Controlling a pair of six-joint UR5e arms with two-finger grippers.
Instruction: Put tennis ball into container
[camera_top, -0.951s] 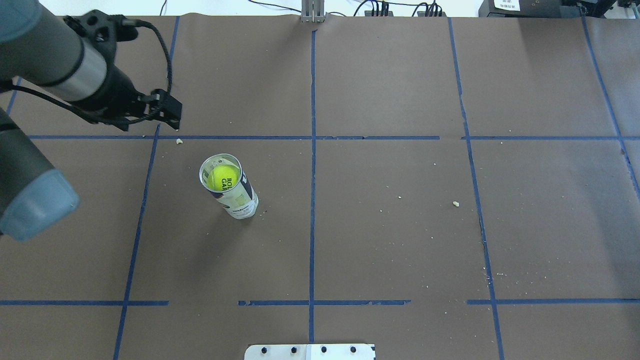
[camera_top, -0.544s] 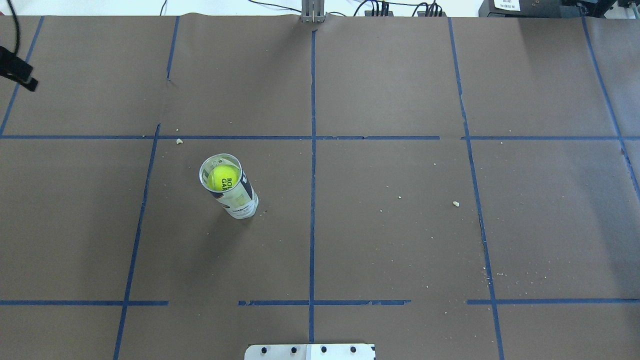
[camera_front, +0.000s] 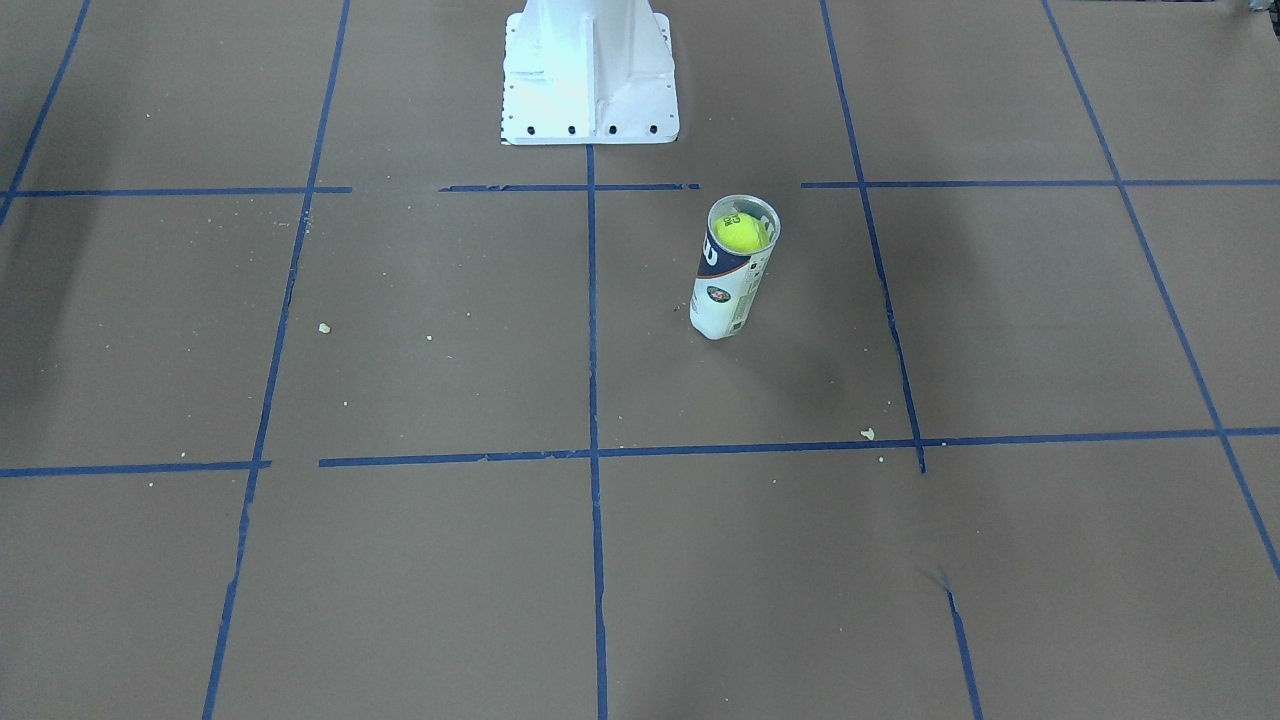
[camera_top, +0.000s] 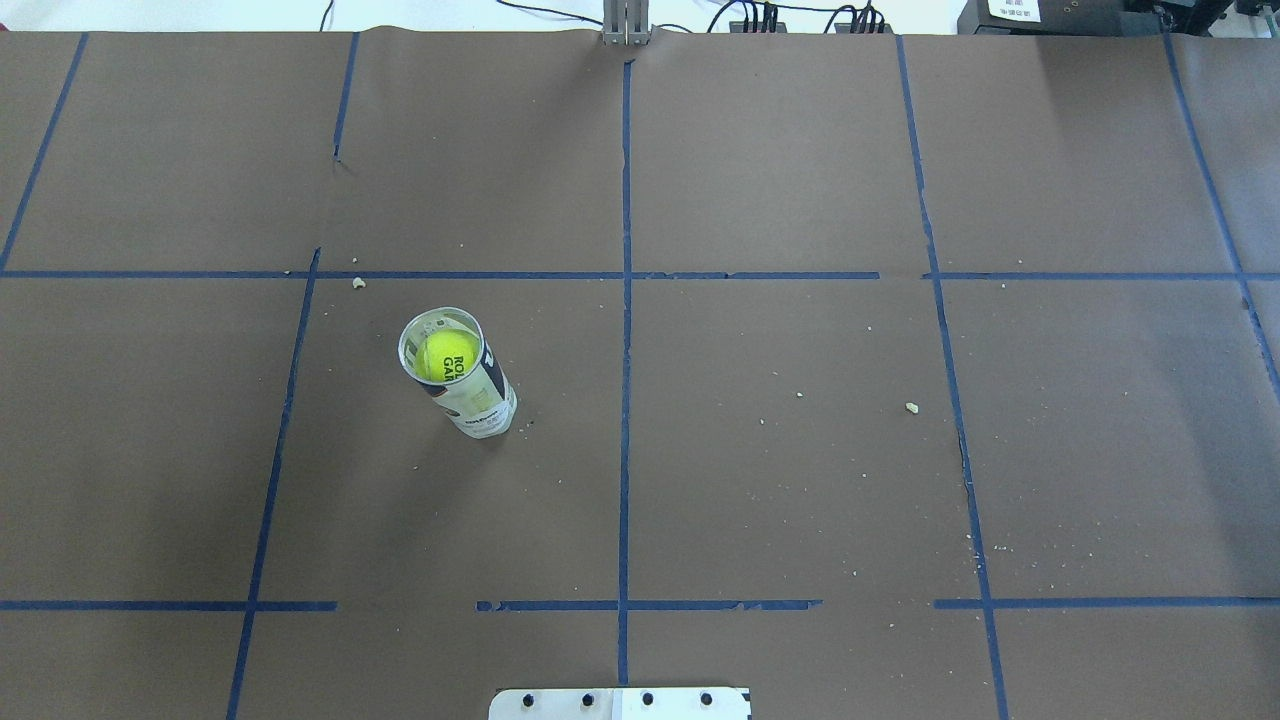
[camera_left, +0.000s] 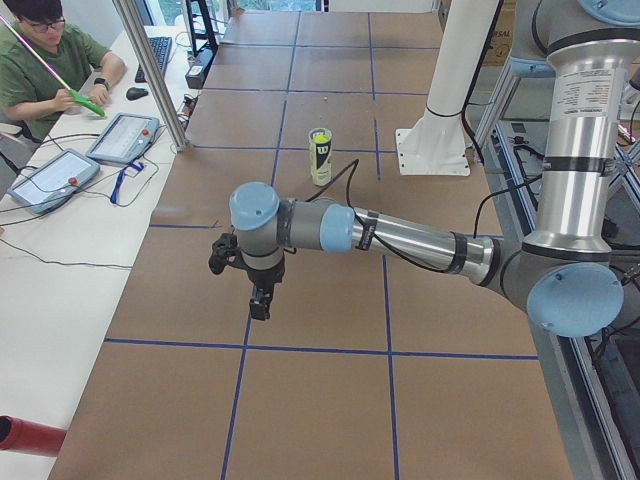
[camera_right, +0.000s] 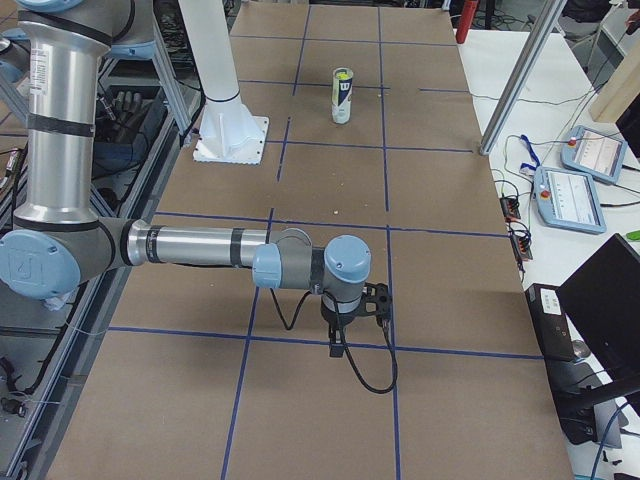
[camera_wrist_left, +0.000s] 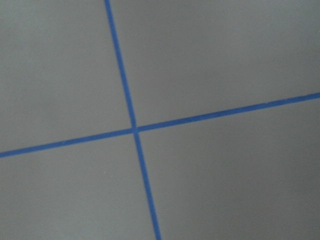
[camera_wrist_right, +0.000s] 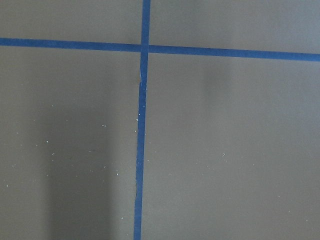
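**Inspector:** Edges and clearance first.

**Surveyor:** Overhead view. The desk (camera_top: 800, 500) is covered in brown paper (camera_top: 1080, 480) and divided into squares by blue tape lines (camera_top: 626, 150). At its 12 o'clock edge are a metal bracket (camera_top: 626, 25) and cables (camera_top: 760, 15). At 6 o'clock the white pedestal base (camera_top: 620, 703) meets the edge. The container (camera_top: 478, 400) stands upright at 8 o'clock of the centre crossing. It is inside one square and apart from every tape line around it. Paper with scattered crumbs (camera_top: 911, 407) runs from it toward 3 o'clock.

**Inspector:** The task's thing?

**Surveyor:** The tennis ball (camera_top: 446, 356) sits inside the container, high up near the open mouth, black print facing up.

**Inspector:** The arms?

**Surveyor:** They are seen in the side views alone. The left pincer (camera_left: 259, 305) hangs pointing down over the paper, at 7 o'clock of the container in that view and well apart from it. The right pincer (camera_right: 337, 345) likewise points down, at 6 o'clock of the container in its view, well apart. Whether either pincer stands apart or together I cannot tell. Each wrist view shows paper and a tape crossing.

**Inspector:** The room?

**Surveyor:** On the operators' side, at 10 o'clock in the left side view, a white bench holds a tablet (camera_left: 122, 137). A seated operator (camera_left: 45, 60) in green is there, and a metal post (camera_left: 150, 70) rises at the desk's edge.
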